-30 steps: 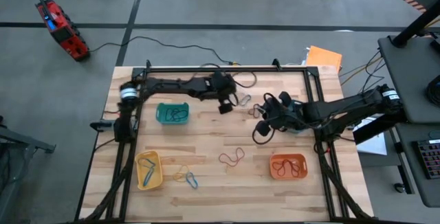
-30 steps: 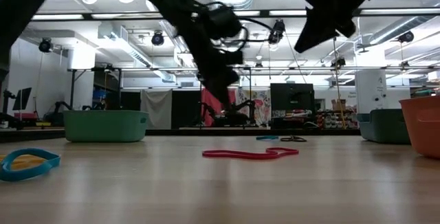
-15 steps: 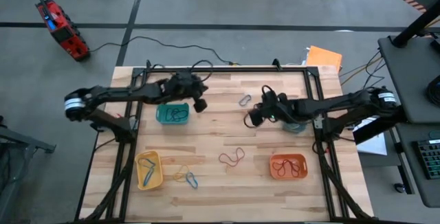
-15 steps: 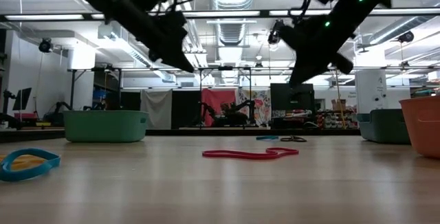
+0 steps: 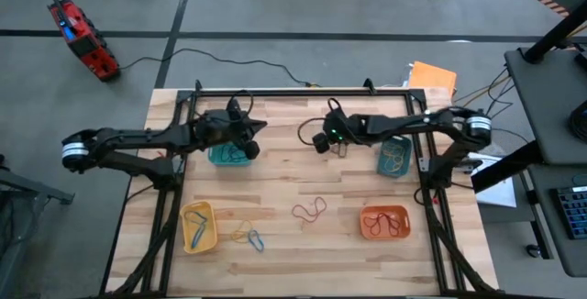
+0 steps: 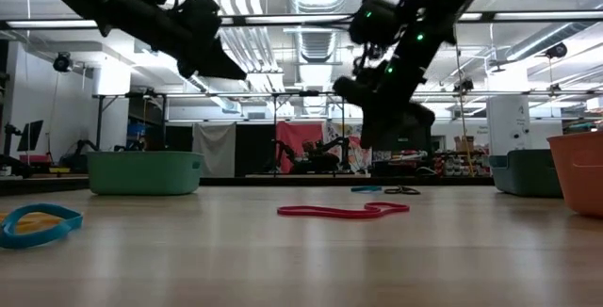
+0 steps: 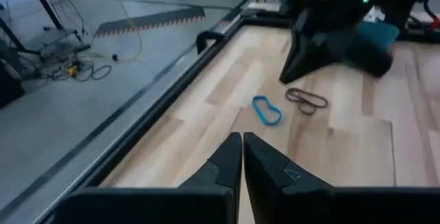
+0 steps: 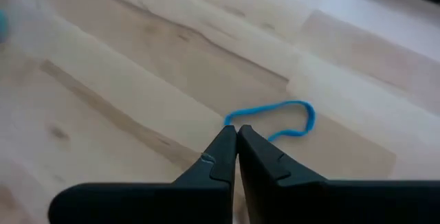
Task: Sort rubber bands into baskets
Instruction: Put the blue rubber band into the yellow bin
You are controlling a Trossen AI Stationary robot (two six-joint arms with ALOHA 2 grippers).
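The right hand (image 5: 323, 141), fingers closed and empty, is hovering over the blue band (image 8: 282, 122) lying just beyond its tips at the counter's (image 5: 275, 244) twelve o'clock edge, nearer than the closed left hand (image 5: 248, 143).

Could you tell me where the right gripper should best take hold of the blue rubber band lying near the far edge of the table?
The blue rubber band lies flat on the table, a thin loop with one wider rounded end. Probably best: the right gripper, now shut just above it, opens and comes straight down astride a single strand at that end, one finger inside the loop.
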